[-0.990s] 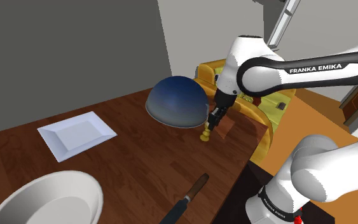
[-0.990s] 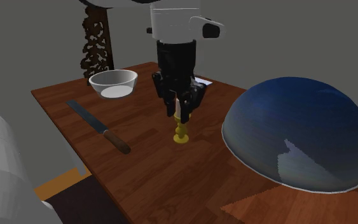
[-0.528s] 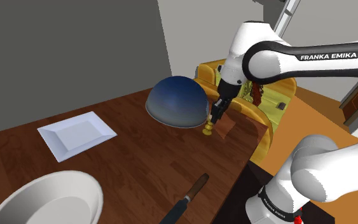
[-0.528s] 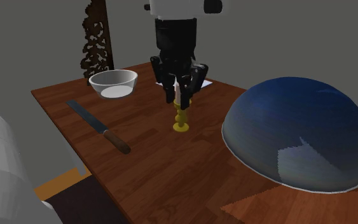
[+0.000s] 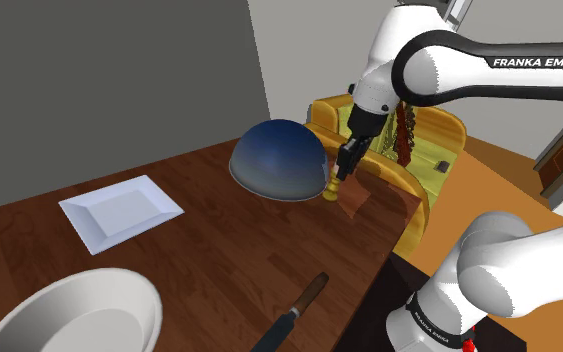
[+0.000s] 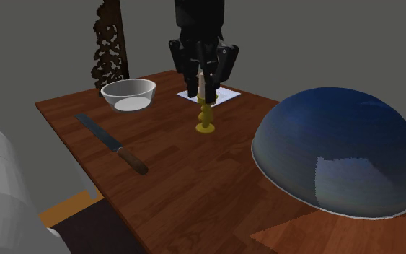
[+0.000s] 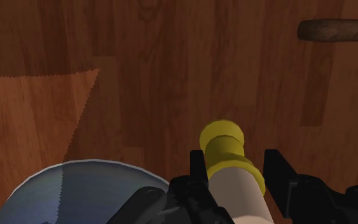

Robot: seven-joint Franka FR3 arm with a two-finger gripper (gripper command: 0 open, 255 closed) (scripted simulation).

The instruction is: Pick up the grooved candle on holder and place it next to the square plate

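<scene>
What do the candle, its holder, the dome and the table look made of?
The candle: plain off-white, matte, perhaps wax. Its holder: dull yellow-gold, possibly brass, no real shine. The dome: dark blue, glossy with pale reflections; glazed ceramic or glass, unclear. The table: brown wood, plank grain visible, satin finish.

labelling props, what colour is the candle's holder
Yellow holder under a white candle; best in the wrist view.

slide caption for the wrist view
Black tool clasps a white candle on yellow holder over the wooden table, blue dome alongside
</scene>
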